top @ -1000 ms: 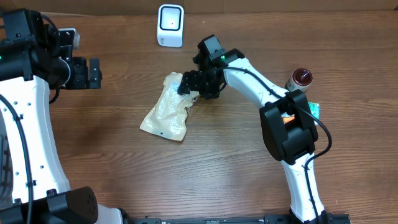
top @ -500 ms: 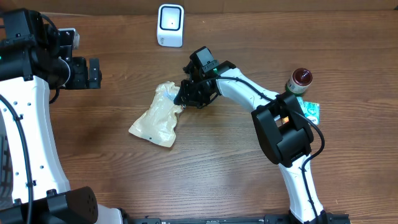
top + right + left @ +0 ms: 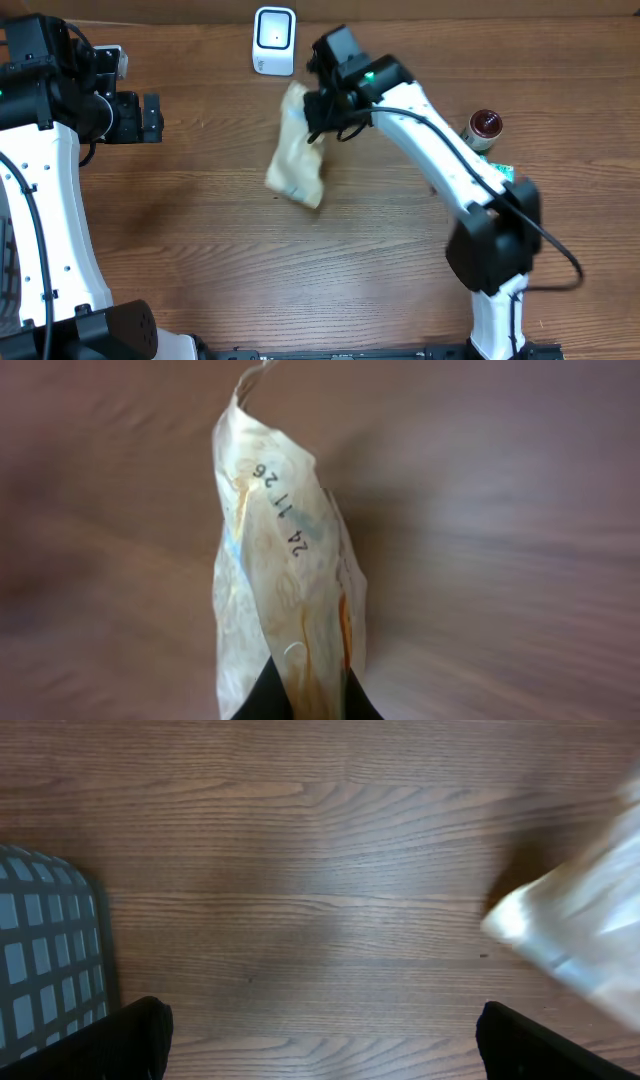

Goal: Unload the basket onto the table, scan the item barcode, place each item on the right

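Note:
A crinkled cream pouch (image 3: pixel 297 150) hangs off the table, pinched at its upper end by my right gripper (image 3: pixel 318 110), which is shut on it. It is just below and to the right of the white barcode scanner (image 3: pixel 274 40) at the table's far edge. In the right wrist view the pouch (image 3: pixel 285 560) rises from between the gripper's (image 3: pixel 305 698) dark fingertips (image 3: pixel 262 702), with a printed date showing; no barcode is visible. My left gripper (image 3: pixel 152 117) is open far to the left. In its own view the left gripper (image 3: pixel 320 1040) holds nothing, and the pouch (image 3: pixel 580 930) blurs in at the right.
A jar with a dark red lid (image 3: pixel 483 127) and a teal packet (image 3: pixel 503 175) sit at the right, beside the right arm. A grey grid basket (image 3: pixel 45 960) shows at the left edge of the left wrist view.
The right gripper closed on the pouch, which lay flat on the table, and lifted it up and back toward the scanner. The left arm has not moved.

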